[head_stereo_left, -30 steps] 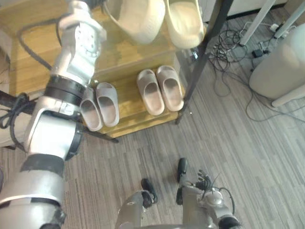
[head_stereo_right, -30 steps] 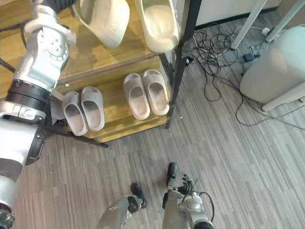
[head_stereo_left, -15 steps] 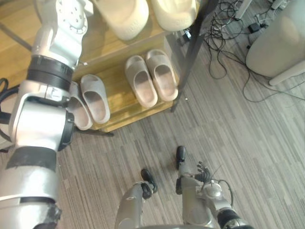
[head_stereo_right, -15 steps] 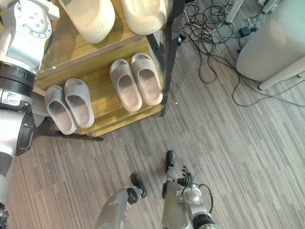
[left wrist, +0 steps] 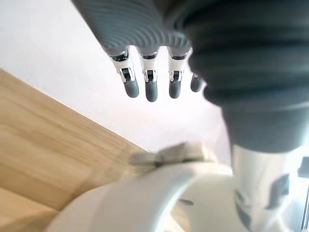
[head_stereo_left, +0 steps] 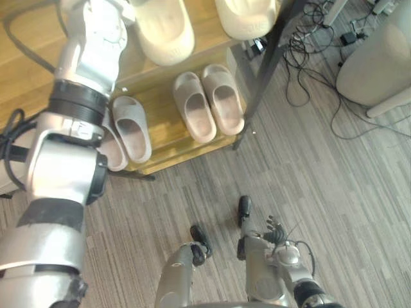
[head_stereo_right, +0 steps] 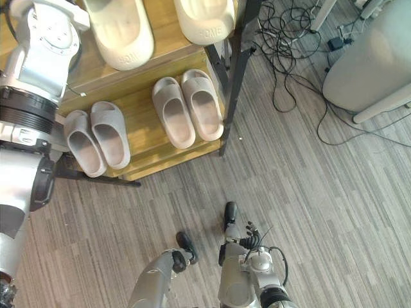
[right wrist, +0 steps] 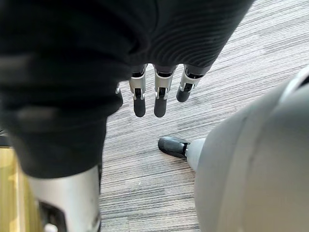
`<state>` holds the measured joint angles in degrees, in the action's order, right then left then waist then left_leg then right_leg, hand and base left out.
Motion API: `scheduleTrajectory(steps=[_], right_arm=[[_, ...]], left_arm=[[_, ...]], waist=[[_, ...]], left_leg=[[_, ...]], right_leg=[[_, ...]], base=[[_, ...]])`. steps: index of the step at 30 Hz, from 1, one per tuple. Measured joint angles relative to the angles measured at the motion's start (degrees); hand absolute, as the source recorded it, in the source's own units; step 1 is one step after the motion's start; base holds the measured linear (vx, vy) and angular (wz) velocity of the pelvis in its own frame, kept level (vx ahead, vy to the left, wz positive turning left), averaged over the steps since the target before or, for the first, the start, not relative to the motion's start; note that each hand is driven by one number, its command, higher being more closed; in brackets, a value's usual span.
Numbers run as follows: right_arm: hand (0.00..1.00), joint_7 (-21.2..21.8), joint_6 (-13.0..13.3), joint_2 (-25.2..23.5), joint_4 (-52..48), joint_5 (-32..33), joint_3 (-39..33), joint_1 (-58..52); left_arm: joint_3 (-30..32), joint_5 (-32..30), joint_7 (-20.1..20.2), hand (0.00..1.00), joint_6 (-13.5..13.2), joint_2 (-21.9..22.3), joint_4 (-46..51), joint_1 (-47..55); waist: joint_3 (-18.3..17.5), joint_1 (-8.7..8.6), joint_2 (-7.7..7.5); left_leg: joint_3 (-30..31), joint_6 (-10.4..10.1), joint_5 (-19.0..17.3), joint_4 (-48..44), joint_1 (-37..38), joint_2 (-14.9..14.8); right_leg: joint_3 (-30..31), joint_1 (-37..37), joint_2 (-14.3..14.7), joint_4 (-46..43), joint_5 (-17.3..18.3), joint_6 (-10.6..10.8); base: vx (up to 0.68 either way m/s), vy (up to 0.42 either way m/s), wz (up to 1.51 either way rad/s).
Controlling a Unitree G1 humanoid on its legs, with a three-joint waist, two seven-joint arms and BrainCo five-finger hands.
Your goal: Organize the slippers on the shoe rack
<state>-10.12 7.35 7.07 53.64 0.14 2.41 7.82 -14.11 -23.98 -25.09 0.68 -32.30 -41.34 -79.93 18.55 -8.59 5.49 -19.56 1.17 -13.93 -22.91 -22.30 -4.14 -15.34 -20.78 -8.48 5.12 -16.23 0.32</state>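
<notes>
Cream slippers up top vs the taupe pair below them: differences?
The cream pair sits on the upper shelf, the taupe pair on the lower shelf. The cream pair lies apart; the taupe pair lies close, side by side. Both are slides, heels toward the robot.

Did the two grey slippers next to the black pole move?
No. The grey slippers keep their place beside the black pole; only the camera shifted.

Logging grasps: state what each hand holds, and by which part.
Nothing is held. The left hand is open by a cream slipper; the right hand is open over the floor.
</notes>
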Motion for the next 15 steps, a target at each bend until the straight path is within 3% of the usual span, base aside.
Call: scheduleTrajectory(steps=[9,15], right_arm=[[0.0,0.2,-0.4,0.4,1.6,0.0,0.0,-0.1],[0.0,0.5,-1.3,1.4,1.9,0.0,0.0,-1.0]], left_arm=[[1.9,6.2,-1.0,0.0,-0.7,4.5,7.2,5.6],[3.5,9.6,-1.1,0.0,-2.7,6.9,13.7,11.4]], waist=[[0.0,1.47,0.07],[-1.2,2.51,1.64]], left_leg=[[1.8,-0.1,1.6,2.3,2.6,1.2],[3.3,-0.5,2.7,4.7,5.1,1.9]], right_leg=[[-2.0,2.6,-0.6,0.0,0.5,-0.3],[-3.6,5.0,-1.0,0.0,1.7,0.3]], base=[[-0.01,0.041,0.12],[-0.01,0.036,0.13]])
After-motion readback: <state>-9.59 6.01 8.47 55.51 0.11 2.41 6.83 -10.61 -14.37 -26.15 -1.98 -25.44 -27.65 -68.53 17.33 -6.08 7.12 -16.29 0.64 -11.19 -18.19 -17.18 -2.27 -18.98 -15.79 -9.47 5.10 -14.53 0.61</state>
